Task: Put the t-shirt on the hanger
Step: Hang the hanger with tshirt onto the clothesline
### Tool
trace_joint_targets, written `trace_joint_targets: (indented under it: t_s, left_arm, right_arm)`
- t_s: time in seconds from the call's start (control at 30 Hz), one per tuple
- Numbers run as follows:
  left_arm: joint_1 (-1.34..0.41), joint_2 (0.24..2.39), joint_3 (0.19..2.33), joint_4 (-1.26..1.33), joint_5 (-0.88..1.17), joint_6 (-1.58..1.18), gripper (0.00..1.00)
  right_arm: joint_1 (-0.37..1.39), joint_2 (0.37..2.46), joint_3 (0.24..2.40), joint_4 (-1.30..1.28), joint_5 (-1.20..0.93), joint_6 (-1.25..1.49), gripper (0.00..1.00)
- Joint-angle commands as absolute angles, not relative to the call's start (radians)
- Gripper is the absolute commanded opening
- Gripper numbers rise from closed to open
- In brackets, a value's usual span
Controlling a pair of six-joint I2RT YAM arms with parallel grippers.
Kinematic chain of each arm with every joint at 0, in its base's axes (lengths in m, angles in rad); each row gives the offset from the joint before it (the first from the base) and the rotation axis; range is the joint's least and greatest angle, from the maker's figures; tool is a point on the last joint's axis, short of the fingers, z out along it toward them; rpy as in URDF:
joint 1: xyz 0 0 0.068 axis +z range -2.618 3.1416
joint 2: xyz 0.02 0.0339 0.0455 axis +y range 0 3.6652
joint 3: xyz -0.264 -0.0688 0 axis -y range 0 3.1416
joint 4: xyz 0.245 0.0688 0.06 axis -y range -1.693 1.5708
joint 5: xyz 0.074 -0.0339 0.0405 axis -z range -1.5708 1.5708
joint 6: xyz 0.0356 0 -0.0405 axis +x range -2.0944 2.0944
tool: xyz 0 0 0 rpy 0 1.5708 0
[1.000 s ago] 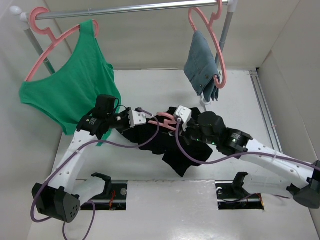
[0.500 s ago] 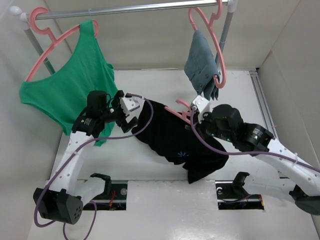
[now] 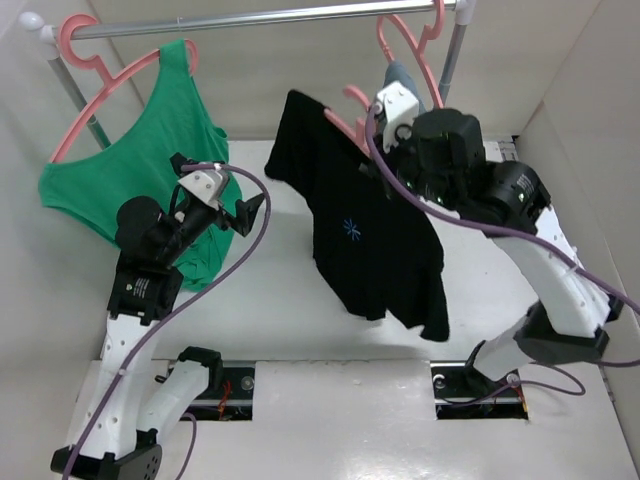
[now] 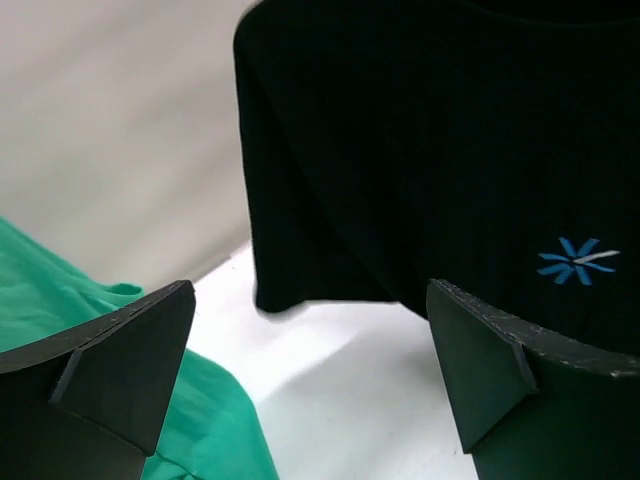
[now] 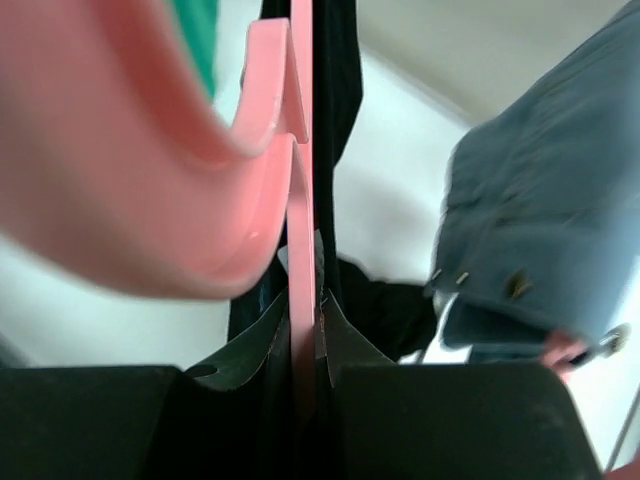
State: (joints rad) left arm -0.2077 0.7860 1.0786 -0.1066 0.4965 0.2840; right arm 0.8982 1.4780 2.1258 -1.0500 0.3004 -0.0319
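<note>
The black t-shirt (image 3: 365,230) hangs in the air on the salmon-pink hanger (image 3: 356,98), its blue star print facing the camera, just below the rail. My right gripper (image 3: 378,118) is shut on the hanger's thin stem; in the right wrist view the pink hanger (image 5: 300,200) runs straight up from between the closed jaws of that gripper (image 5: 303,330), with black t-shirt cloth (image 5: 340,80) behind it. My left gripper (image 3: 240,195) stands open to the shirt's left, apart from it. In the left wrist view the gripper (image 4: 310,350) holds nothing and the t-shirt (image 4: 430,150) hangs beyond the fingertips (image 4: 120,370).
A metal rail (image 3: 270,17) crosses the back. A green tank top (image 3: 140,190) hangs from it on a pink hanger at the left, close behind my left arm. A grey-blue garment (image 5: 540,230) on another pink hanger (image 3: 415,40) hangs right beside my right gripper. White walls enclose the table (image 3: 300,330).
The left gripper let go of the t-shirt, opened wide and drew back left. The right arm lifted the hanger higher toward the rail, and the shirt now hangs unfolded.
</note>
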Motion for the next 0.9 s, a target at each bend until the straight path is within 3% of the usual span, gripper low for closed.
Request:
trace_joint_targets:
  t_s: [0.0,0.1,0.43,0.6,0.87]
  left_arm:
    - [-0.207,0.761,1.106,-0.028,0.43,0.19,1.0]
    - [-0.207,0.721,1.083,-0.037,0.407,0.19,1.0]
    - [-0.207,0.641,0.97,-0.055,0.364,0.19,1.0]
    - [-0.207,0.63,0.939,-0.055,0.364,0.178,1.0]
    - [-0.207,0.611,0.89,-0.078,0.351,0.158,1.0]
  right_arm:
    - [0.844,1.572,2.372,-1.04,0.408,-0.052,0.0]
    - [0.778,1.635,2.48,-0.939,0.394,-0.075,0.0]
    - [0.67,1.658,2.39,-0.557,0.334,-0.11,0.0]
    - [0.679,1.723,2.436,-0.508,0.241,-0.133,0.0]
    - [0.769,1.756,2.382,-0.347,0.346,-0.133,0.0]
